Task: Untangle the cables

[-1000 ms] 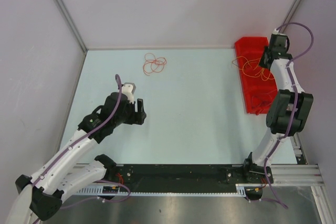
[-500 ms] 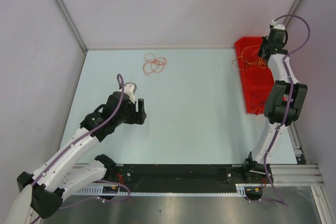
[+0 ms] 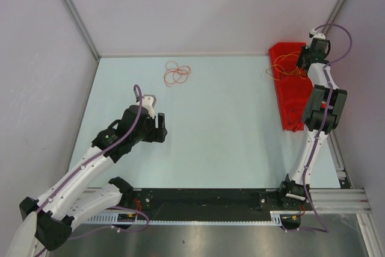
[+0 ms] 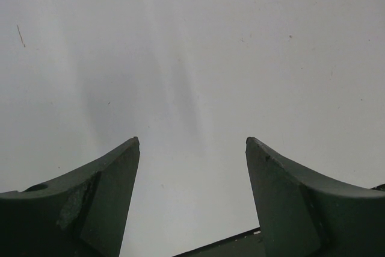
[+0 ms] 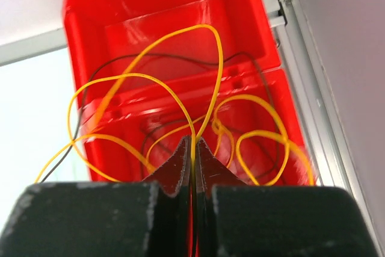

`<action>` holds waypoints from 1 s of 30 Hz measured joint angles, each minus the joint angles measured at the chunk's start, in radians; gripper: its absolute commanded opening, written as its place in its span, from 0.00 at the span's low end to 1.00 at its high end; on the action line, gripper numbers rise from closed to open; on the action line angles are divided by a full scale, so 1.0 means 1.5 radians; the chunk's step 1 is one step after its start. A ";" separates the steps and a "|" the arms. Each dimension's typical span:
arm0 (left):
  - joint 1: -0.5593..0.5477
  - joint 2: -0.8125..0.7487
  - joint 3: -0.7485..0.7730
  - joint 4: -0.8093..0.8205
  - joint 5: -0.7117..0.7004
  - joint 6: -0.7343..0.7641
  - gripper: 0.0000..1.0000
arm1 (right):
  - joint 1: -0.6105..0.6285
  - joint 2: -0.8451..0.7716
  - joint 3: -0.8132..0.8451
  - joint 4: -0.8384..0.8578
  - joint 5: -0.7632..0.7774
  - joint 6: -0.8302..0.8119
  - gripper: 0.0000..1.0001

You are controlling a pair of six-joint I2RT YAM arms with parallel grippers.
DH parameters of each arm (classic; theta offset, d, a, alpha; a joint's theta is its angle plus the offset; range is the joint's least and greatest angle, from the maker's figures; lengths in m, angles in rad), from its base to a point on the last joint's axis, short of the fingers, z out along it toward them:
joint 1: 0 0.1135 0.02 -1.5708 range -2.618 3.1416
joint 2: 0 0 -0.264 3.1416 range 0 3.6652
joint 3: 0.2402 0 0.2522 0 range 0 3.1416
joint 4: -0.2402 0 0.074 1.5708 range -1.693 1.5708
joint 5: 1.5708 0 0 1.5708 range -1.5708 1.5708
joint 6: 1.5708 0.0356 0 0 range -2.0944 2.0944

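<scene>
Hovering at the left over the bare counter [image 3: 228, 124] with the left tool [image 3: 163, 129] released: jaws wide apart in the wrist view, nothing between the fingers [image 4: 111, 176], only pale surface beyond them. Farther right and toward the back wall, lying flat on the counter and well apart from both arms, a small curly heap of red cable [image 3: 177, 74] with some orange-toned loops mixed in; cannot tell how many strands. At the far right, set lengthwise along the counter's edge beside the rail, a red bin [image 3: 293, 115]. Reaching over the bin's back end with the right tool [image 3: 300, 59] clenched on a yellow cable [image 5: 207, 26], pinched thin between the closed fingertips. Rising from that pinch in one tall loop, then curling on in several more loops inside the bin and out over its left wall toward the counter. Threading among the yellow loops, a dark cable [image 5: 120, 59], draped over that same left wall; cannot tell whether it is caught in the grip too.
</scene>
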 measured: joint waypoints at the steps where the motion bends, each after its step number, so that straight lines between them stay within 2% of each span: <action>1: 0.000 0.000 0.000 0.000 0.000 0.000 0.76 | -0.005 0.010 0.009 0.001 -0.008 0.001 0.00; 12: 0.000 0.000 0.000 0.000 0.000 0.000 0.77 | -0.017 0.044 0.033 -0.007 -0.064 0.013 0.00; 13: 0.000 0.000 0.000 0.000 0.000 0.000 0.76 | -0.017 0.044 0.033 -0.010 -0.066 0.017 0.02; 15: 0.000 0.000 0.000 0.000 0.000 0.000 0.76 | -0.015 0.044 0.033 -0.019 -0.069 0.023 0.11; 16: 0.000 0.000 0.000 0.000 0.000 0.000 0.76 | -0.014 0.044 0.033 -0.025 -0.069 0.027 0.24; 18: 0.000 -0.001 0.000 0.000 0.000 0.000 0.76 | -0.014 0.044 0.033 -0.034 -0.069 0.035 0.45; 19: 0.000 -0.002 0.000 0.000 0.000 0.000 0.76 | -0.014 0.044 0.033 -0.038 -0.068 0.039 0.60; 22: 0.000 -0.006 0.000 0.000 0.000 0.000 0.76 | -0.014 0.044 0.033 -0.051 -0.064 0.047 0.71; 30: 0.000 -0.021 0.000 0.000 0.000 0.000 0.77 | -0.014 0.017 0.034 -0.075 -0.056 0.072 0.80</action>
